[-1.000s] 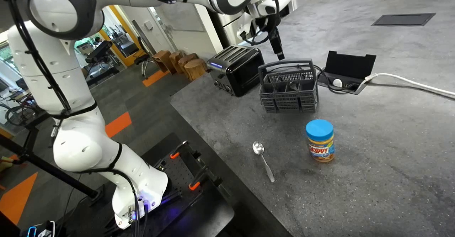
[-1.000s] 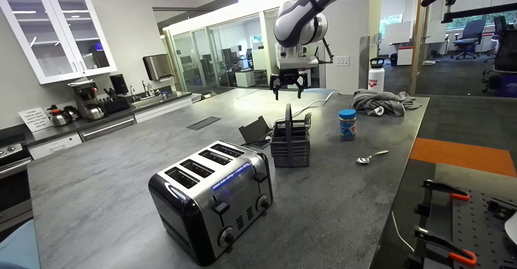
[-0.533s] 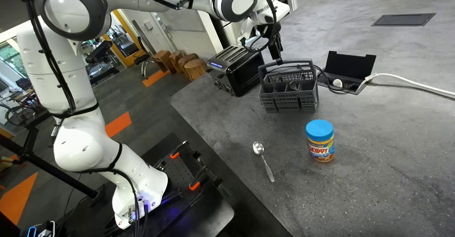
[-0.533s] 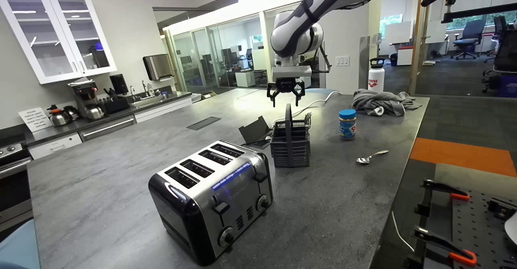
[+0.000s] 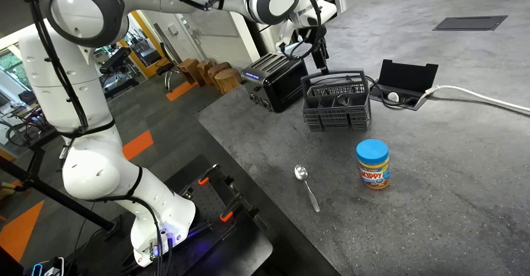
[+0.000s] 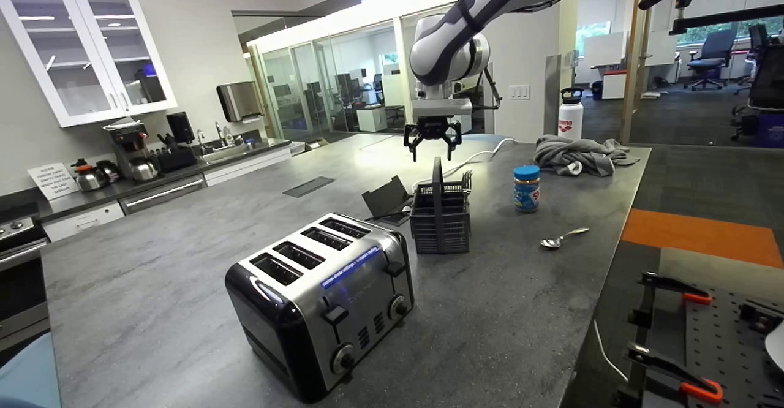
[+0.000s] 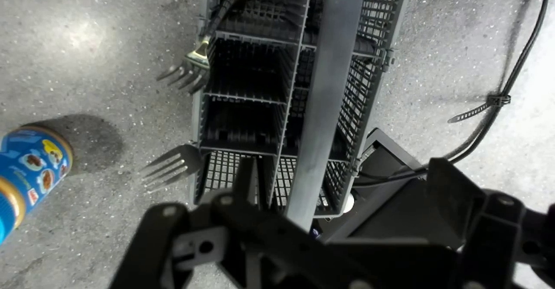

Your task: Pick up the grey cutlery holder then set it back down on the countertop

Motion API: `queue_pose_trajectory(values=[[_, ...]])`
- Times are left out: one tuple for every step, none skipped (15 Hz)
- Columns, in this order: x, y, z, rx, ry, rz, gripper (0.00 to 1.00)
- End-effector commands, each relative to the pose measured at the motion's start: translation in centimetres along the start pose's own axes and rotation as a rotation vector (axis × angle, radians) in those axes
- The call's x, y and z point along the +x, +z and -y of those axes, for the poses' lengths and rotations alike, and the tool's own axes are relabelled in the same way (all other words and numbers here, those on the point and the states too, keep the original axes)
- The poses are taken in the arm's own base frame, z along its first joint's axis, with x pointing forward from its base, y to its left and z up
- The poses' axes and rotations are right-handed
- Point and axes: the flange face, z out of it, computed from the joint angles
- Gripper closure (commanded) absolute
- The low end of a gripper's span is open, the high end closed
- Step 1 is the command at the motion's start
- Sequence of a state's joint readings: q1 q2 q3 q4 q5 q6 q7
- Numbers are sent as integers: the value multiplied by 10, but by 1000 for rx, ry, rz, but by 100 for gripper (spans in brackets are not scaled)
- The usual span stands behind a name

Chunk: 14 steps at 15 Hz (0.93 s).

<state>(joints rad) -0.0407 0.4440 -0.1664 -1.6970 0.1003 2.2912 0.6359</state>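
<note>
The grey cutlery holder [image 5: 337,116] is standing upright on the worktop [image 6: 184,285], two forks [image 7: 190,159] jutting from it. Above its handle [image 7: 329,85], the gripper [image 6: 432,155] is hovering with fingers [image 7: 453,198] spread wide. A blue-lidded jar [image 5: 374,168] is standing nearby.

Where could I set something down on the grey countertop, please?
Free: between the silver-black toaster and dark rectangular hatch; between toaster and silver spoon. Crowded: around the slatted grey cutlery holder, flanked by toaster and open black cable box.
</note>
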Motion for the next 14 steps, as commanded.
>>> queue_pose_trajectory(values=[[-2,4,1,4,18,-13,0],[-2,7,1,11,21,-13,0],[-1,10,1,14,21,-14,0],[-1,13,1,17,25,-20,0],[-1,15,1,17,26,-21,0],[-1,19,2,17,27,-21,0],[-1,22,3,18,27,-21,0],[-2,25,3,18,27,-20,0],[-3,28,3,18,29,-22,25],[-3,30,3,18,25,-27,26],[-3,32,4,20,26,-30,34],[-4,33,5,22,24,-33,41],[-4,34,6,23,23,-36,49],[-5,34,7,25,21,-39,57]])
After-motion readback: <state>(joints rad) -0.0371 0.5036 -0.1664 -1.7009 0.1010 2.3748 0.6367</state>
